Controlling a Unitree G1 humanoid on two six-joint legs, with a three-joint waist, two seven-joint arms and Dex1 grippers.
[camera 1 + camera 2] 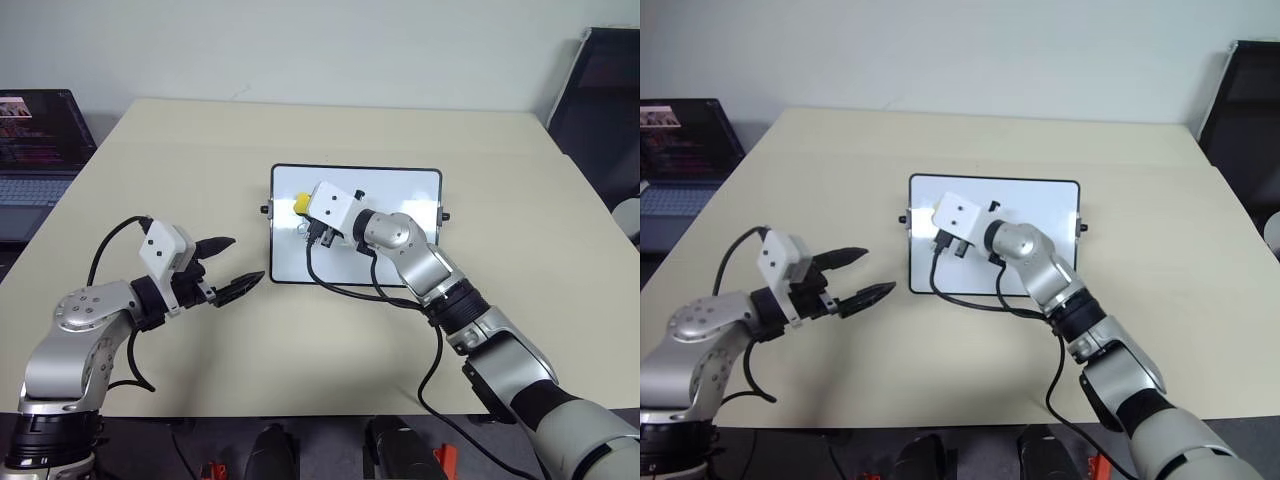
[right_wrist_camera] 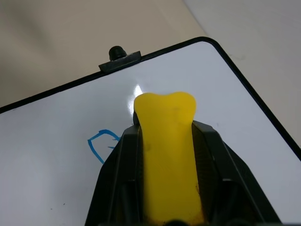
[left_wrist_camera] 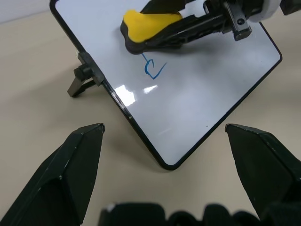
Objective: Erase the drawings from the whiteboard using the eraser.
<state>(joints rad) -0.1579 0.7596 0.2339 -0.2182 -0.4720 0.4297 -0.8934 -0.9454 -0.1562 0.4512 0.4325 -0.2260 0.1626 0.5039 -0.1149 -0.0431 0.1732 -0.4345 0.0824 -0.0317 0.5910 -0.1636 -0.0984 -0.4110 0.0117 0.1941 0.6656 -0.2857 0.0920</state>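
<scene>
Right wrist view: right gripper [image 2: 165, 141] clamps the eraser [image 2: 167, 155] over the whiteboard's [image 1: 400, 190] left part — beside a blue drawing [image 2: 101, 145]. Left gripper [image 1: 230, 265] gapes empty, near-left of the whiteboard.

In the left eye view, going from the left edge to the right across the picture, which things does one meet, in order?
Laptop → left gripper, open → yellow eraser in the shut right gripper → whiteboard, its bare right part → black chair.
</scene>
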